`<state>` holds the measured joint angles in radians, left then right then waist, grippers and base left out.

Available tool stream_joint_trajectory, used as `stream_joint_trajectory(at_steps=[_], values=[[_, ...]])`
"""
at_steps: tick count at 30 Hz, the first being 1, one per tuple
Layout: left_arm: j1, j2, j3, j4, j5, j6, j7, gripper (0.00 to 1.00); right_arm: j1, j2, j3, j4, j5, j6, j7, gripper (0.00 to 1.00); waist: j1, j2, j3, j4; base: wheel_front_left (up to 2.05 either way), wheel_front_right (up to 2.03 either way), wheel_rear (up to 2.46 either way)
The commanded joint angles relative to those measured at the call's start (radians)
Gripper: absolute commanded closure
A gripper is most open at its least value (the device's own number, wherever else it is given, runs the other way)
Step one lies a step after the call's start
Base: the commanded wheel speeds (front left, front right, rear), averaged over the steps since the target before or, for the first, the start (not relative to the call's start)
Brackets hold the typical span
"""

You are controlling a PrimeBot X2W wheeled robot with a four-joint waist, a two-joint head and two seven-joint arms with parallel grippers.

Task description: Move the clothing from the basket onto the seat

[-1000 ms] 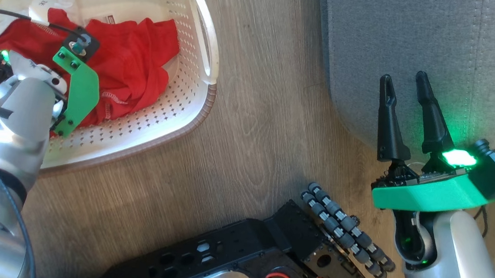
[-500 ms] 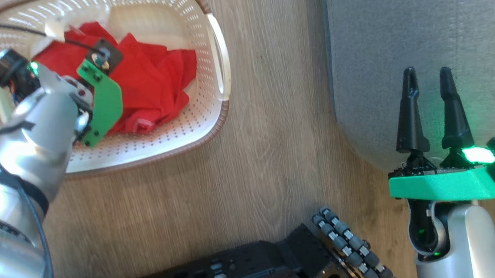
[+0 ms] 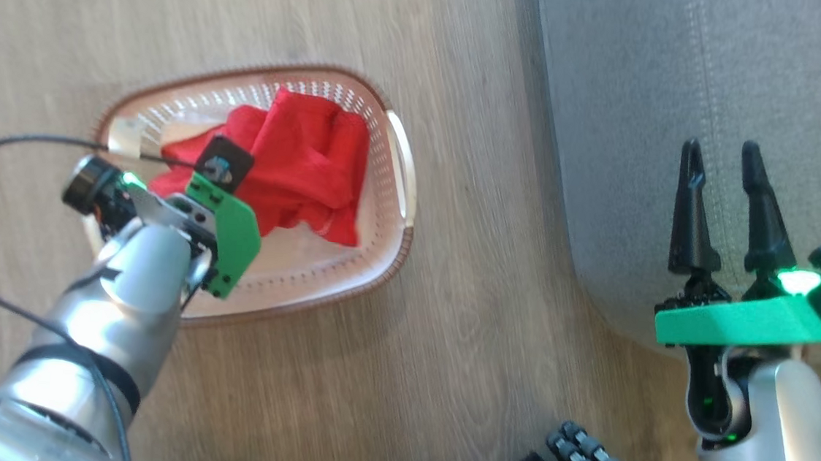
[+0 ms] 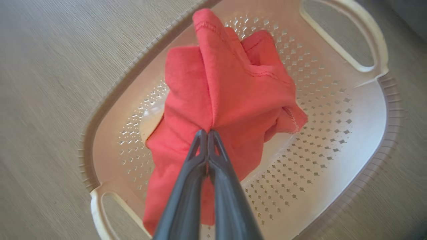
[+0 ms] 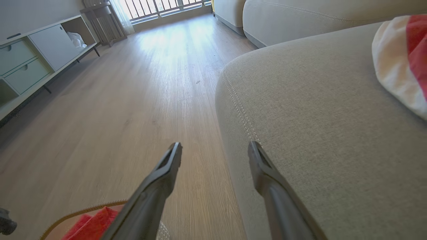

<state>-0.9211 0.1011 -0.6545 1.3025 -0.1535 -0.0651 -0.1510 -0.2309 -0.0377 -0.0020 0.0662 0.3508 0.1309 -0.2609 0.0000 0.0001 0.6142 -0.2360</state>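
My L tool (image 4: 207, 133), clenched on a fold of the red clothing (image 4: 230, 86), fingertips pinched tight w/ fabric gathered into a ridge btwn them. The rest of the cloth is bunched over the basket (image 4: 333, 140), inside its brown rim; whether its lowest folds touch the perforated bottom, can't tell. The basket stands on the wood floor (image 3: 406, 377), to the left of the grey seat (image 3: 648, 95) and apart from it. My R tool (image 3: 721, 145) is released, both dark fingers spread wide w/ nothing btwn them, held at the seat's rounded corner by the line of pale stitching. In the R wrist view, a red-and-white garment (image 5: 400, 60) lies on the seat cushion at the far right edge.
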Motion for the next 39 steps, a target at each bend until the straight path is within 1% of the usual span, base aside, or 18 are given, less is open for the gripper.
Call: stream_joint_trajectory(at_steps=[1, 6, 11, 21, 22, 27, 34, 35, 39], values=[[0.018, 0.01, 0.02, -0.012, -0.009, 0.01, -0.026, 1.0, 0.034, -0.013, 0.009, -0.022, -0.008, 0.0, -0.001, 0.0, 0.0, -0.0001, -0.069, 0.042, 0.0, 0.0, 0.0], [0.057, -0.016, 0.027, -0.03, -0.035, 0.002, -0.091, 1.0, 0.054, -0.013, -0.004, -0.01, -0.023, 0.0, -0.001, 0.0, 0.0, -0.0001, -0.153, 0.075, 0.0, 0.0, 0.0], [0.107, -0.034, 0.038, -0.095, -0.061, 0.004, -0.109, 1.0, 0.08, -0.013, -0.012, 0.004, -0.035, 0.0, -0.001, 0.0, 0.0, -0.0001, -0.239, 0.107, 0.0, 0.0, 0.0], [0.284, -0.043, 0.102, -0.416, -0.08, 0.041, -0.111, 1.0, 0.138, -0.013, -0.01, 0.034, -0.031, 0.0, -0.001, 0.0, 0.0, -0.0001, -0.42, 0.163, 0.0, 0.0, 0.0], [0.284, -0.043, 0.102, -0.416, -0.08, 0.041, -0.111, 1.0, 0.138, -0.013, -0.01, 0.034, -0.031, 0.0, -0.001, 0.0, 0.0, -0.0001, -0.42, 0.163, 0.0, 0.0, 0.0], [0.373, -0.045, 0.158, -0.578, -0.074, 0.055, -0.111, 1.0, 0.173, -0.013, -0.007, 0.047, -0.027, 0.0, -0.001, 0.0, 0.0, -0.0001, -0.495, 0.187, 0.0, 0.0, 0.0], [0.49, -0.049, 0.244, -0.832, -0.066, 0.036, -0.111, 1.0, 0.222, -0.013, 0.0, 0.051, -0.024, 0.0, -0.001, 0.0, 0.0, -0.0001, -0.578, 0.216, 0.0, 0.0, 0.0], [0.515, -0.05, 0.259, -0.905, -0.065, 0.028, -0.111, 1.0, 0.234, -0.013, 0.0, 0.05, -0.02, 0.0, -0.001, 0.0, 0.0, -0.0001, -0.59, 0.224, 0.0, 0.0, 0.0], [0.544, -0.051, 0.276, -1.046, -0.095, 0.019, -0.111, 1.0, 0.245, -0.013, 0.01, 0.046, -0.018, 0.0, -0.001, 0.0, 0.0, -0.0001, -0.602, 0.237, 0.0, 0.0, 0.0]])
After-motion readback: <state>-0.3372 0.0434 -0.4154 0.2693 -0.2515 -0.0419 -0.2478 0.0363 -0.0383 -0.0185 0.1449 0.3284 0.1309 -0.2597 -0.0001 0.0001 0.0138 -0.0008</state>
